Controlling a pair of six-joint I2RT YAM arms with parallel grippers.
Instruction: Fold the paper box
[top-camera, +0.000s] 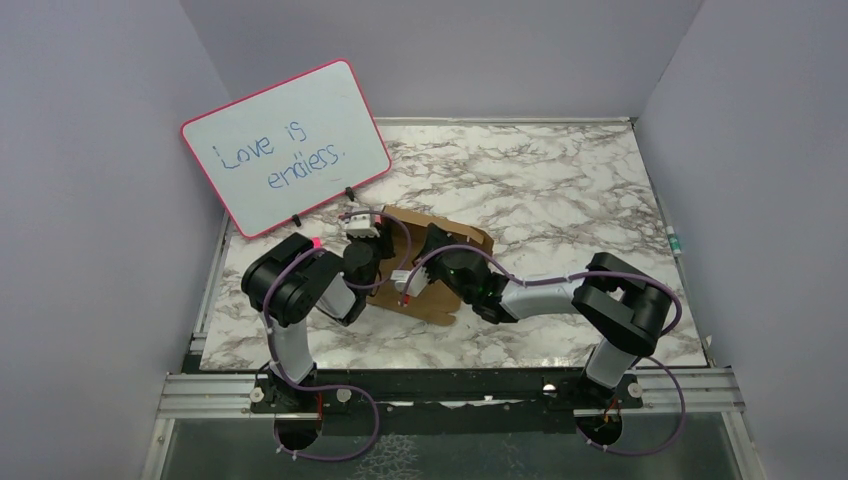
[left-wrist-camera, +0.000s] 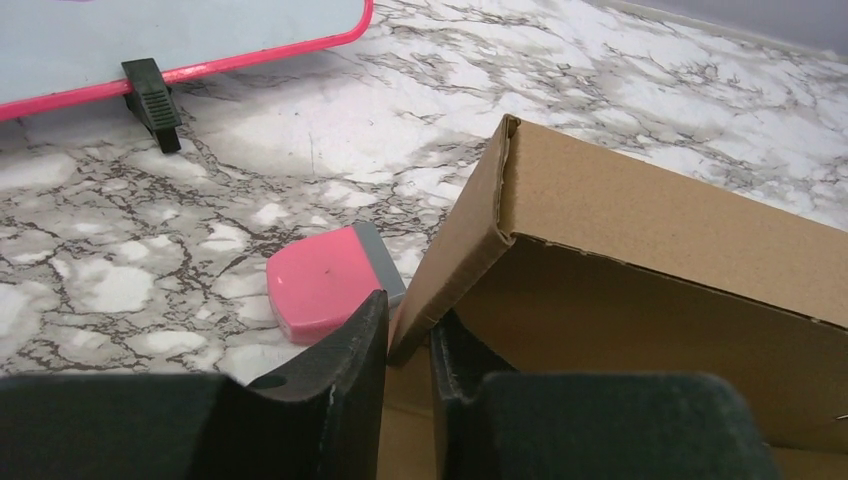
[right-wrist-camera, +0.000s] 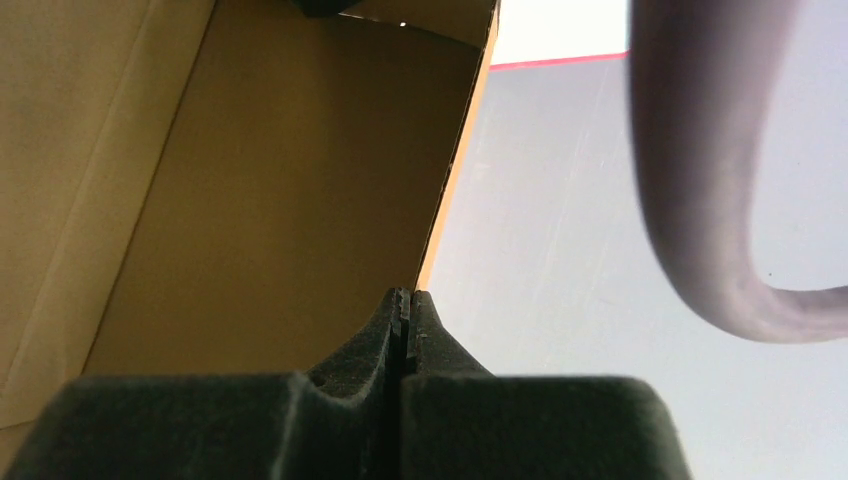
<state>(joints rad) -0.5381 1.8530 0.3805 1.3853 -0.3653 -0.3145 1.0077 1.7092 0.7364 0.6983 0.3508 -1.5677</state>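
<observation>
At the box's (top-camera: 468, 240) left wall, pinched in your left gripper (left-wrist-camera: 408, 332), hold firm while the right gripper (right-wrist-camera: 404, 306), shut at a panel's edge, presses along the crease

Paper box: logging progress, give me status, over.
Copy: left gripper clamped on a raised wall; right gripper shut at a wall's edge; paper box part-folded; pink eraser close beside it.

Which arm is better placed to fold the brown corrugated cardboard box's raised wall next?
Probably left: the left gripper appears clamped on a raised wall of the brown corrugated cardboard box, while the right gripper is shut, merely beside an edge.
</observation>
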